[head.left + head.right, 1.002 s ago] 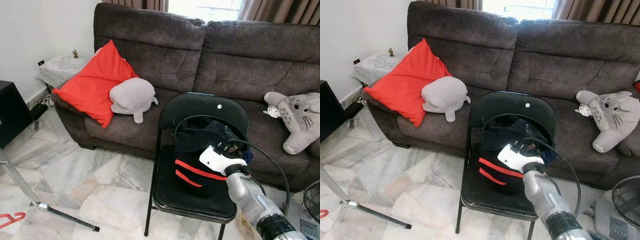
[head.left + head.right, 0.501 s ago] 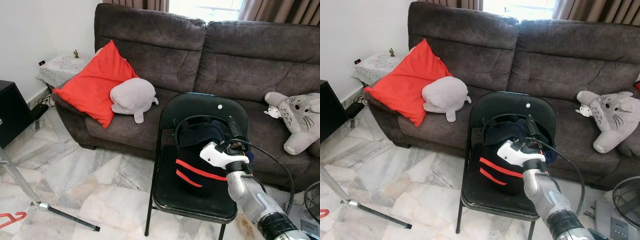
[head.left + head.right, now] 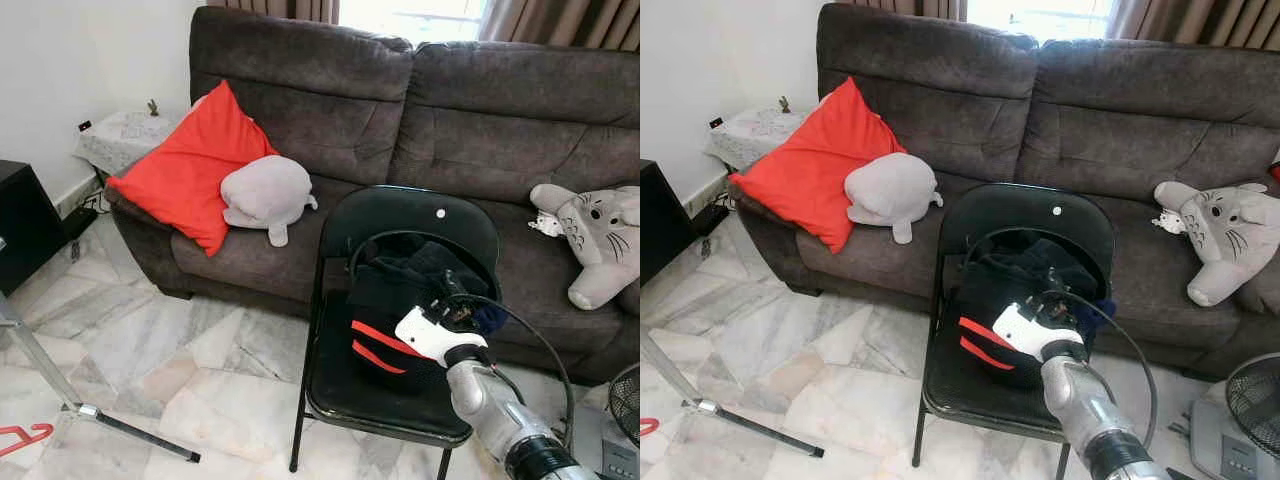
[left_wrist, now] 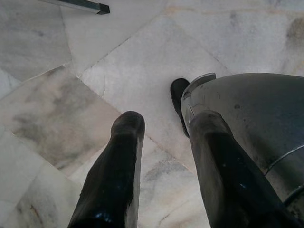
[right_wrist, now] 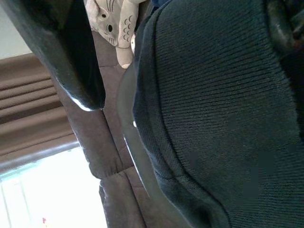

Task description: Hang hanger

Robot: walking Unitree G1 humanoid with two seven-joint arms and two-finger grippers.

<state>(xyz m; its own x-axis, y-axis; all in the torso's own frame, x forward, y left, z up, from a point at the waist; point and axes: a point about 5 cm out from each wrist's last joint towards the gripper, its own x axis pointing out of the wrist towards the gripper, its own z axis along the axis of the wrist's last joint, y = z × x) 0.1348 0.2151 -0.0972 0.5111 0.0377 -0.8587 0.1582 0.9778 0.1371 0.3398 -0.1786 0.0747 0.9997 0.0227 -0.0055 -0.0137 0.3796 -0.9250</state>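
Right gripper [image 3: 455, 300] lower now, fingers apart over garment [image 3: 395, 315].

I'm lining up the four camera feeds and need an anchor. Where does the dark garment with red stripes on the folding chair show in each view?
Left eye view: dark garment on the seat, lower centre-right, behind the right gripper.
Right eye view: same garment, lower centre.
Left wrist view: marble floor past the left gripper; no garment.
Right wrist view: close dark knit fabric.
Shared landmark: grey cat plush, also.
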